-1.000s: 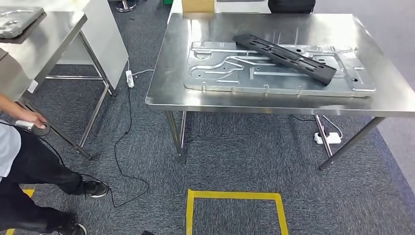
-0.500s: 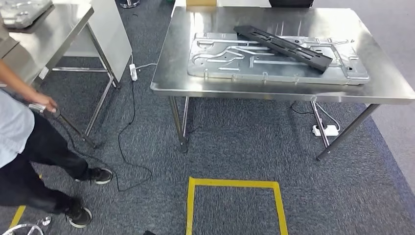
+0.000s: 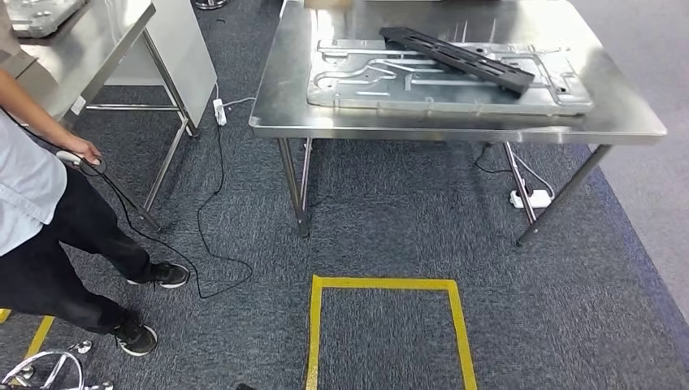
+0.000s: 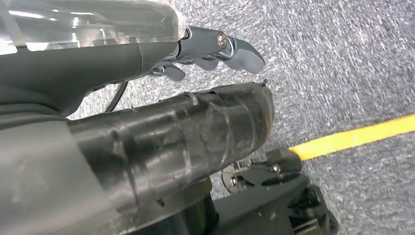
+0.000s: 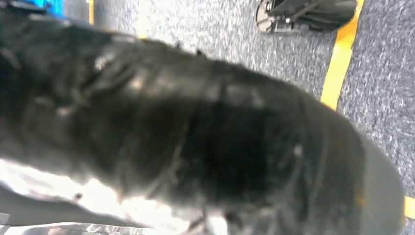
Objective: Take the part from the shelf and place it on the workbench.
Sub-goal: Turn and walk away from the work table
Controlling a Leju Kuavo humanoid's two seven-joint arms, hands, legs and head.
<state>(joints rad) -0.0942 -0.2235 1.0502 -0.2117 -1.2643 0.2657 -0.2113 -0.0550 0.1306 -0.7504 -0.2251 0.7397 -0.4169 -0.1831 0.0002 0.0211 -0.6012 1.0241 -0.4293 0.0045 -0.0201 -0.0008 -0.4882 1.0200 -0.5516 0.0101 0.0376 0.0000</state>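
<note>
Head view: black part [image 3: 458, 58] lying on steel surface [image 3: 276, 106]. Left wrist view: left hand [image 4: 215, 49] empty, fingers loose; right hand's state unclear.

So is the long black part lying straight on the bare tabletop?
No, the long black part lies diagonally on the stamped metal panel, which rests on the steel table.

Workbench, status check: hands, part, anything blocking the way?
Left hand down by the floor, holding nothing. Right hand too blurred to call. Black part lies on the metal panel atop the workbench. Person standing left, cable across the carpet.
</note>
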